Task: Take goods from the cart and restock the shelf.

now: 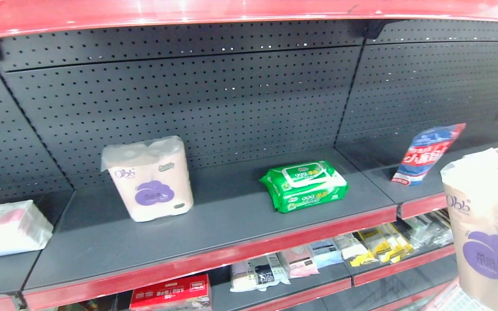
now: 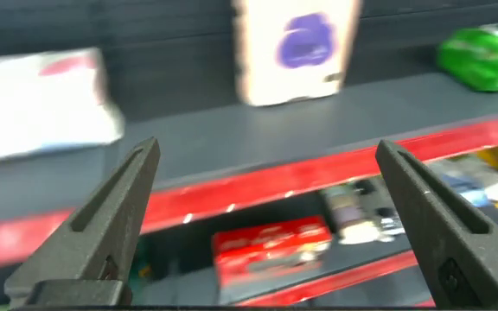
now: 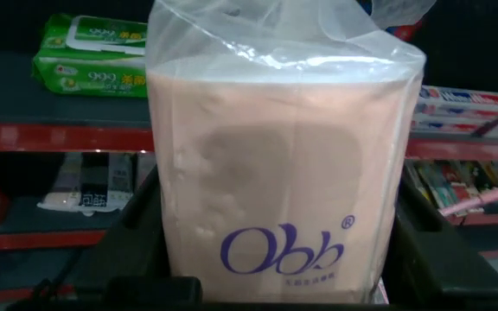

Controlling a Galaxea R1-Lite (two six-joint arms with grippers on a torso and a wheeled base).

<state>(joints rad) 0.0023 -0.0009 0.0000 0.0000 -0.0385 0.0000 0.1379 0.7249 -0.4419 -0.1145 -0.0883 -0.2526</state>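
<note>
A peach toilet-paper pack [image 1: 486, 233] with a purple cloud print hangs at the right edge of the head view, in front of the shelf. My right gripper [image 3: 279, 259] is shut on it, with a dark finger [image 3: 124, 246] pressed to each side of the pack [image 3: 284, 164]. A matching pack [image 1: 149, 179] stands upright on the grey shelf board [image 1: 231, 224], left of the middle. My left gripper [image 2: 266, 225] is open with nothing between its fingers, level with the shelf's red front edge [image 2: 258, 194] and below that standing pack [image 2: 296, 47].
On the same board lie a green wet-wipes pack [image 1: 304, 185], a blue-and-red pouch [image 1: 426, 153] tilted near the front edge, and a white pack [image 1: 7, 229] at far left. The lower shelf holds a red box [image 1: 171, 293] and several small packets [image 1: 318, 255].
</note>
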